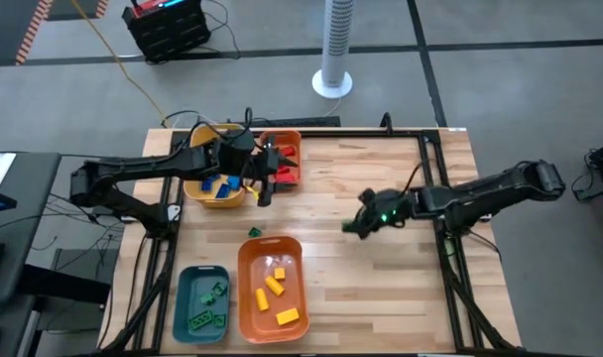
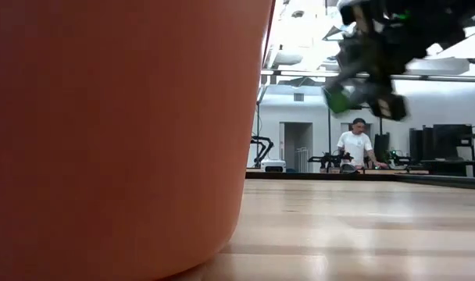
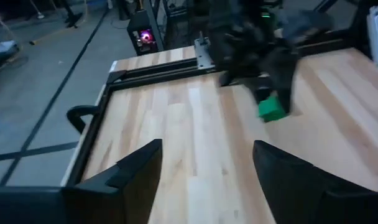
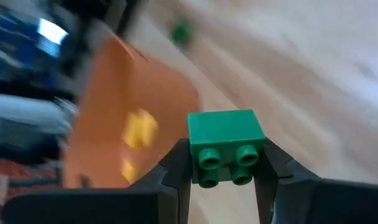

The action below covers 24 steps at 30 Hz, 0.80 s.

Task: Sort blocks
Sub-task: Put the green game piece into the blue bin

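Note:
My right gripper (image 1: 351, 226) hovers over the middle of the table, shut on a green four-stud brick (image 4: 226, 144), which also shows in the low view (image 2: 337, 100) and the left wrist view (image 3: 271, 109). My left gripper (image 1: 266, 190) hangs open between the yellow bin (image 1: 214, 201) of blue bricks and the red bin (image 1: 293, 140) of red bricks, with nothing between its fingers (image 3: 139, 171). Another green brick (image 1: 254, 232) lies alone on the wood. The orange bin (image 1: 248, 283) holds yellow bricks and the teal bin (image 1: 185, 297) holds green ones. My right gripper pinches the green brick by two opposite side faces (image 4: 194, 146), one finger on each. The studded face (image 4: 225, 163) points back at the wrist camera. The brick is lifted clear of the table, as the low view shows.
Black rails (image 1: 430, 159) frame the far and side edges of the table. Bare wood lies between the two grippers and toward the near right corner. The orange bin's wall (image 2: 112, 125) fills the left of the low view. A person (image 2: 355, 145) stands far off in the room behind.

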### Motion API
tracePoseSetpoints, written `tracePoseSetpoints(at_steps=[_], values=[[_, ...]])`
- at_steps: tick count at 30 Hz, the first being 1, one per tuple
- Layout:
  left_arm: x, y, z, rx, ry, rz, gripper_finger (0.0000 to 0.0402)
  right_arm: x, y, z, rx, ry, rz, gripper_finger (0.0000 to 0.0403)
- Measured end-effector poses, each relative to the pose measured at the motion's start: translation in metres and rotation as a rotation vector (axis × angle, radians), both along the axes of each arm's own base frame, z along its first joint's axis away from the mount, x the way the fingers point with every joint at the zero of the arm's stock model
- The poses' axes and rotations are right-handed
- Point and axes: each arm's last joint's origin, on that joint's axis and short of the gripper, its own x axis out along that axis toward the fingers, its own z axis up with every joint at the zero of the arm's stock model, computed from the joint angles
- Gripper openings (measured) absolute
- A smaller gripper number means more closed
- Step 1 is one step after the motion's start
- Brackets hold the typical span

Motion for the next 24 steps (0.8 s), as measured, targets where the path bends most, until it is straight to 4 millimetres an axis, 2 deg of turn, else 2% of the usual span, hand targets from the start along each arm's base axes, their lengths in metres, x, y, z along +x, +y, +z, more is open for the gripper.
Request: tracePoseSetpoints(at_steps=[5,9,14,20,24], values=[[0.003,-0.009,0.002,-0.010,-0.017,-0.028,0.0307,0.009,-0.021,0.022,-0.028,-0.247,-0.033,0.0113],[0.006,-0.021,0.007,0.010,-0.072,-0.071,0.0346,0.015,-0.028,0.037,-0.027,-0.429,-0.026,0.0113],[0.010,-0.034,0.012,0.011,-0.135,-0.143,0.0350,0.022,-0.025,0.048,-0.009,-0.563,-0.017,0.0113],[0.029,-0.039,-0.001,-0.054,-0.107,-0.160,0.0346,0.040,-0.024,0.064,-0.017,-0.612,-0.001,0.0113],[0.036,-0.042,0.003,-0.038,-0.139,-0.140,0.0346,0.049,-0.024,0.068,-0.022,-0.613,0.012,0.0113]])
